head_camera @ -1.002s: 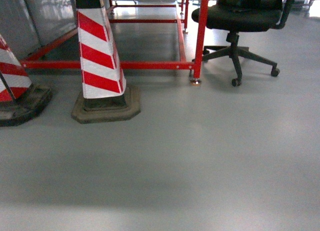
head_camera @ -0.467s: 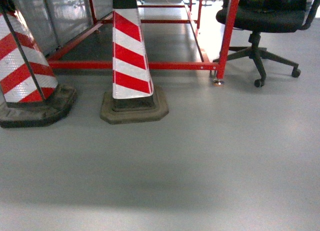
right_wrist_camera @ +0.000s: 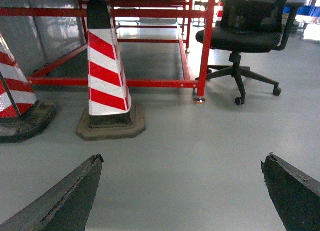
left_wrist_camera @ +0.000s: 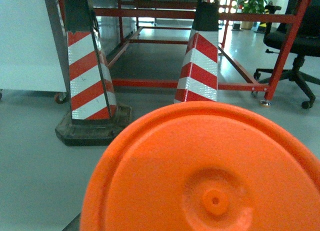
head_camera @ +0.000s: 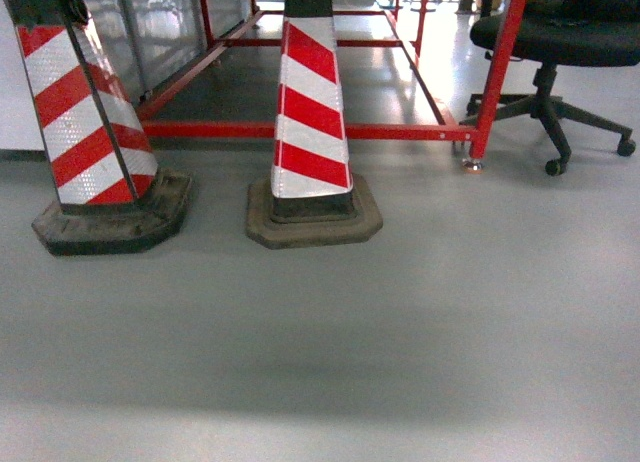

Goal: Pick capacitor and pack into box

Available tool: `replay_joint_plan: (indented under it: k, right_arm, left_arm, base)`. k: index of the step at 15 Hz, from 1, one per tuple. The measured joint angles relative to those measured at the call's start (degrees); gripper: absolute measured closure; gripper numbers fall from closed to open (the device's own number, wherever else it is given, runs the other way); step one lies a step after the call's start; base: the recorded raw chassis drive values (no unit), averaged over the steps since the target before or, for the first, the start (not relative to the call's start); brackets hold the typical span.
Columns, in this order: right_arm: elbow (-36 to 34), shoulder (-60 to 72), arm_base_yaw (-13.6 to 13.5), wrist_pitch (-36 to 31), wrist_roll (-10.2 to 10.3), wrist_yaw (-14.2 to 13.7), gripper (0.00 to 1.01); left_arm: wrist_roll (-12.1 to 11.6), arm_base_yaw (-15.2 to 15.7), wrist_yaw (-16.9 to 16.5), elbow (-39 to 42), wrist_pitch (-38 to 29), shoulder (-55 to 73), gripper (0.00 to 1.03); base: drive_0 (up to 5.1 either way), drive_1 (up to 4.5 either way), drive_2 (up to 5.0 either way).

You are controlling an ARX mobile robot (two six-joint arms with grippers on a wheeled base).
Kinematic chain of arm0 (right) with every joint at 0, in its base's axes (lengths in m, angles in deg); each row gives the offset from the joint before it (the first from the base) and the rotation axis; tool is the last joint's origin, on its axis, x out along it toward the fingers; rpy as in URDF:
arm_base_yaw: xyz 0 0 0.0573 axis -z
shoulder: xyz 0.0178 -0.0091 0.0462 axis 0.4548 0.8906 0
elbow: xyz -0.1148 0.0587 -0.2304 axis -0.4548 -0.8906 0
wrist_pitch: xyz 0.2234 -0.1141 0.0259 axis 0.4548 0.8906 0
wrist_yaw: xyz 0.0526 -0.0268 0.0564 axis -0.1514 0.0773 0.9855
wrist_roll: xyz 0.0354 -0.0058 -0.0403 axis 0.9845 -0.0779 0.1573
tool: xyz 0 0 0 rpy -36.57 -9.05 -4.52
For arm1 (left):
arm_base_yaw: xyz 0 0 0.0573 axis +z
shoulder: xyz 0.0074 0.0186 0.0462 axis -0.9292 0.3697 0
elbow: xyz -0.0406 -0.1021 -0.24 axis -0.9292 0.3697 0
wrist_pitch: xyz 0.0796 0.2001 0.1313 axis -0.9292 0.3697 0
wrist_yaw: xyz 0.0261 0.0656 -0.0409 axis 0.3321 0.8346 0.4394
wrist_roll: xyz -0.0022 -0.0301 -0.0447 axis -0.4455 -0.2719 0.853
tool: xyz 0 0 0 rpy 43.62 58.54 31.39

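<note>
The capacitor is most likely in the left pincer, but the box is nowhere in sight, so I cannot say which way it lies from the arms or which arm is nearer; my guess is the robot is on its way to it. Ahead stand two red-and-white striped cones [head_camera: 312, 112] on chunky rubber bases, a red steel frame [head_camera: 498, 72] and a black office chair [head_camera: 570, 42], all on smooth grey floor [head_camera: 400, 332]. The right pincer [right_wrist_camera: 182, 191] hangs released, its dark fingers spread wide over bare floor. A glossy orange disc [left_wrist_camera: 210, 181] fills the left wrist view; the left pincer is most likely clenched on it.
</note>
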Motion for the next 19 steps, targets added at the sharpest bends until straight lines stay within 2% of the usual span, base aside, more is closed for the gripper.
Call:
replay_joint_plan:
  k: [5,19]
  right_arm:
    - [0.0,0.0,0.0,0.0,0.0,0.0,0.03]
    - [0.0,0.0,0.0,-0.1,0.0,-0.2,0.03]
  left_arm:
    - [0.0,0.0,-0.1,0.0,0.1,0.0,0.60]
    - [0.0,0.0,-0.2,0.0,-0.2,0.0,0.60]
  base:
    - [0.0,0.00,0.0]
    - [0.0,3.86,-3.9]
